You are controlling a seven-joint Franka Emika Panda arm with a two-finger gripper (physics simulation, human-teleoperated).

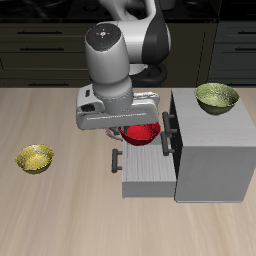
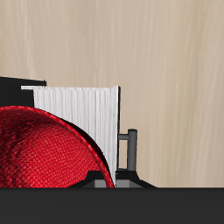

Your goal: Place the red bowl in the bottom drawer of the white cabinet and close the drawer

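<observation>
My gripper (image 1: 138, 127) is shut on the red bowl (image 1: 141, 134) and holds it just above the open bottom drawer (image 1: 150, 172) of the white cabinet (image 1: 212, 155). The drawer is pulled out toward its dark bar handle (image 1: 117, 160). My hand covers only the top edge of the bowl in the exterior view. In the wrist view the red bowl (image 2: 44, 153) fills the near field. Past it show the drawer's pale tray (image 2: 83, 107) and its handle (image 2: 131, 149). My fingertips show on either side of the bowl's rim.
An olive-green bowl (image 1: 217, 97) sits on the cabinet's flat top. A yellow bowl (image 1: 35, 158) lies on the wooden table away from the cabinet. The upper drawers with dark handles (image 1: 168, 128) are shut. Dark cabinets line the back.
</observation>
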